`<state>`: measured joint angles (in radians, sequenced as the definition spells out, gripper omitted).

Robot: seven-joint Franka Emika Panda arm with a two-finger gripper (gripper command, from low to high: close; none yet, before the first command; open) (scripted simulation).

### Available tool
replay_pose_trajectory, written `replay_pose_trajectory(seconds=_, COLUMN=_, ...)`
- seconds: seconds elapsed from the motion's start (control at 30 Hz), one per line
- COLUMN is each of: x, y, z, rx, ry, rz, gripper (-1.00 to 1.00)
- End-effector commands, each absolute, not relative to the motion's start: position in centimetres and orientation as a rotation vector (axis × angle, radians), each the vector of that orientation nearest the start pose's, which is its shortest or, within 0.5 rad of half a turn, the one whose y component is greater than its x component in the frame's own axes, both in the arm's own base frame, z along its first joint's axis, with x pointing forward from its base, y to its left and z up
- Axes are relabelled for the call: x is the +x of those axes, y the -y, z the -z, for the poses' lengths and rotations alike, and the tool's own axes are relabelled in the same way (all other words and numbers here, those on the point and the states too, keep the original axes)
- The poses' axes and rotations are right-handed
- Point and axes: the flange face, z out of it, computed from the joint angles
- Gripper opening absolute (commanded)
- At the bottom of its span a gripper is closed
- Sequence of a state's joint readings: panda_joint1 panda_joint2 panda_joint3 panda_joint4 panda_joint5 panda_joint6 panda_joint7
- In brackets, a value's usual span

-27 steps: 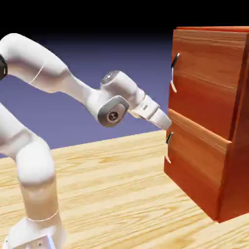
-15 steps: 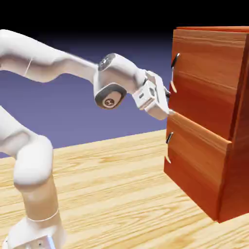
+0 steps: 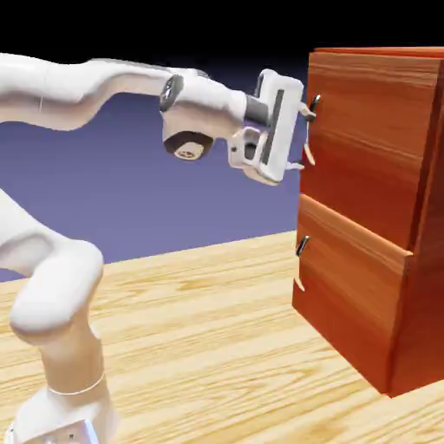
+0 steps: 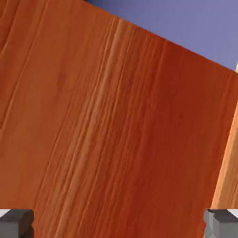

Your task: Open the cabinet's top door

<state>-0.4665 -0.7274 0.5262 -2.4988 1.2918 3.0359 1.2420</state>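
Observation:
The reddish-brown cabinet (image 3: 423,286) stands at the exterior view's right. Its top door (image 3: 373,130) looks closed, with a curved silver handle (image 3: 309,154) at its left edge. My gripper (image 3: 303,137) is level with that handle and just in front of it, open, one finger high and one low. Whether a finger touches the handle I cannot tell. In the hand view the door's wood grain (image 4: 107,130) fills almost everything. The gripper (image 4: 118,224) shows only its two grey fingertips (image 4: 16,223) wide apart at the bottom corners, with nothing between them; no handle shows there.
Below the top door is a shorter lower panel (image 3: 347,295) with a small silver handle (image 3: 300,258), standing slightly proud of the cabinet front. The light wooden table (image 3: 199,347) runs under the arm. Blue-violet backdrop (image 4: 195,28) shows at the hand view's upper right.
The hand has risen from the lower panel's top edge to the height of the top door's handle and turned to face the door. The jaws stay open. The cabinet has not moved.

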Motion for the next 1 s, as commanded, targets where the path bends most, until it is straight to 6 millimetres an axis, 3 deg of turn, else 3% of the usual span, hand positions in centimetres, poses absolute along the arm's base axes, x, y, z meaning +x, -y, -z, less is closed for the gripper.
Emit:
replay_pose_trajectory(seconds=0.0, x=38.2, y=0.0, z=-61.1, rx=-0.774, ry=-1.764, rz=0.646, gripper=0.00)
replay_pose_trajectory(seconds=0.47, x=38.9, y=-5.0, z=-61.7, rx=-0.146, ry=-1.705, rz=0.220, gripper=0.00)
replay_pose_trajectory(seconds=0.7, x=40.2, y=-8.4, z=-60.5, rx=0.123, ry=-1.640, rz=-0.025, gripper=0.00)
replay_pose_trajectory(seconds=0.97, x=42.3, y=-12.5, z=-57.7, rx=0.411, ry=-1.550, rz=-0.320, gripper=0.00)
